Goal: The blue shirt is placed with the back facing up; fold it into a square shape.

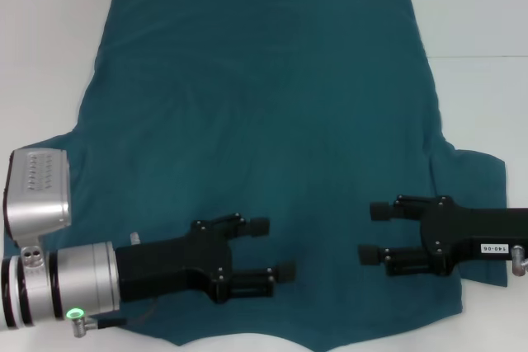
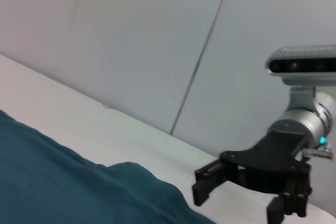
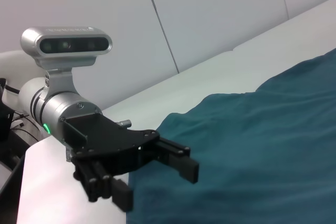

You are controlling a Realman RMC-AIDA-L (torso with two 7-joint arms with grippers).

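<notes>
Teal-blue shirt (image 1: 264,121) lying flat beneath spread left gripper (image 1: 276,249) and spread right gripper (image 1: 373,233); uneven pinches would likely skew the fold.

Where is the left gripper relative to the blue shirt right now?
In the head view, the left gripper hovers over the near left part of the blue shirt, jaws open and pointing toward the right gripper opposite.

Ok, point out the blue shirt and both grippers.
blue shirt (image 1: 264,105): head view, middle of the plain back.
left gripper (image 1: 277,248): head view, between its open fingertips.
right gripper (image 1: 373,233): head view, between its open fingertips.
</notes>
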